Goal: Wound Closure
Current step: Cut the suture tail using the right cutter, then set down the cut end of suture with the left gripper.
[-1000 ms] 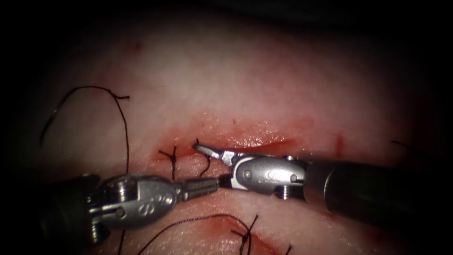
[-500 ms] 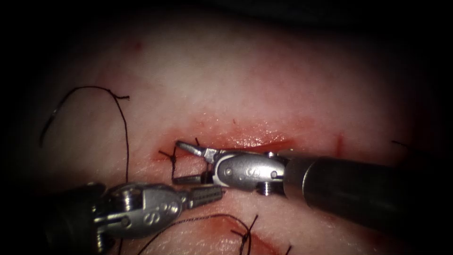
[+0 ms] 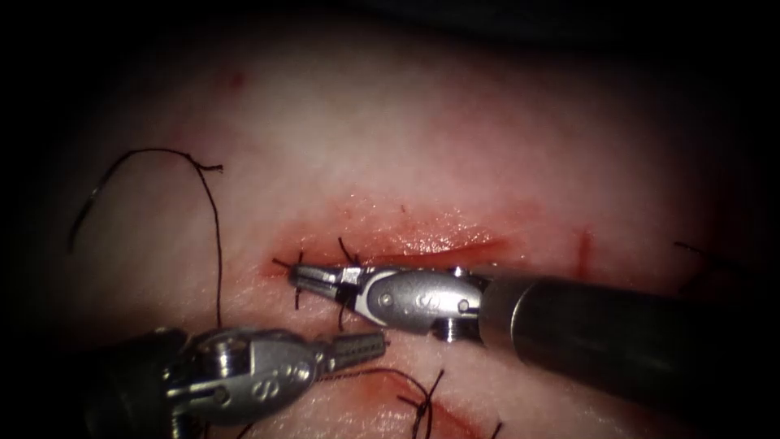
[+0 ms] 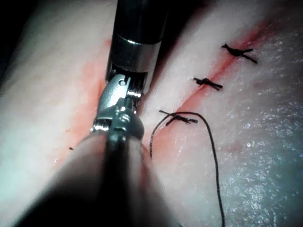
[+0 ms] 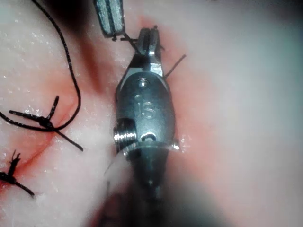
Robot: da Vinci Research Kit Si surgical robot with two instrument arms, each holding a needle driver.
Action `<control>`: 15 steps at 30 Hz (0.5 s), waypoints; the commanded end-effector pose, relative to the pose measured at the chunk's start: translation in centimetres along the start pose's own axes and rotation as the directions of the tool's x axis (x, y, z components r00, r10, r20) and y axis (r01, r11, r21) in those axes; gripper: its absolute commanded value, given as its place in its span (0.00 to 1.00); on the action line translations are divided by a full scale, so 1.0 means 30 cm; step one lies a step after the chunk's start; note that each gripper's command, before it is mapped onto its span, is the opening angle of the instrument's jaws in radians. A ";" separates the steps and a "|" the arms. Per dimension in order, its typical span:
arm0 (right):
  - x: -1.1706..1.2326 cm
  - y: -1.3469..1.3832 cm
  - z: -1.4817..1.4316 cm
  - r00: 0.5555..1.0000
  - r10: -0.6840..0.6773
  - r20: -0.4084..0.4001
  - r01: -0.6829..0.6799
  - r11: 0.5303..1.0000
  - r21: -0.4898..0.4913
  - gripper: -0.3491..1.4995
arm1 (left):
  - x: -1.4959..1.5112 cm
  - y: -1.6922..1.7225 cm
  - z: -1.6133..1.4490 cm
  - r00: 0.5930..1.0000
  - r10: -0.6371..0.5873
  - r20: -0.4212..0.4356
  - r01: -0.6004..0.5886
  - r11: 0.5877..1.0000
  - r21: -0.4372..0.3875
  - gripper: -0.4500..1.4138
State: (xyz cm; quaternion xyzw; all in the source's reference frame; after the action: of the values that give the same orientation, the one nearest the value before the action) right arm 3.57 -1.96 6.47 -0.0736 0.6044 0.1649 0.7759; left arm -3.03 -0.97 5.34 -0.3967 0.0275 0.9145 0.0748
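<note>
The right hand (image 3: 313, 279) is pressed together on a stitch's limp, fine thread (image 3: 299, 284), the left hand (image 3: 361, 347) pressed together on a thread's tail; that thread looks light, best pinched near its knot.

Both tools' (image 3: 313, 279) (image 3: 364, 345) jaws closed.

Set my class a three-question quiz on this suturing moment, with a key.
1. True or false: the right tool has its jaws spread wide.
2. The right tool's tip lies at: A) a stitch at the left end of the cut; B) the cut's right end; C) off the tissue.
3. Fill in: the left tool's jaws are ____.
Key: 1 false; 2 A; 3 shut.
</note>
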 end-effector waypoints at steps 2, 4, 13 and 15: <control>-0.0003 -0.0001 0.0005 1.000 0.003 -0.003 -0.003 1.000 0.004 0.38 | 0.000 0.000 0.000 1.000 0.005 -0.008 -0.005 1.000 -0.004 0.00; 0.0015 0.0015 -0.0053 1.000 -0.019 -0.021 0.019 1.000 0.008 0.85 | -0.002 0.001 -0.005 1.000 0.016 -0.019 -0.016 1.000 -0.005 0.00; 0.0074 0.0134 -0.0369 0.998 -0.060 -0.018 0.060 0.998 0.010 0.90 | -0.022 0.000 -0.040 0.997 0.048 -0.059 -0.040 0.990 0.133 0.00; 0.0063 0.0161 -0.0460 0.998 -0.062 -0.004 0.062 0.998 -0.009 0.86 | -0.037 -0.002 -0.053 0.998 0.060 -0.030 -0.055 0.985 0.162 0.00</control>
State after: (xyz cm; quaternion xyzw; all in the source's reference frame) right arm 2.12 -1.91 5.91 -0.0974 0.6009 0.1440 0.7802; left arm -0.94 -1.27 5.01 -0.4006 0.1191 0.9051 0.0785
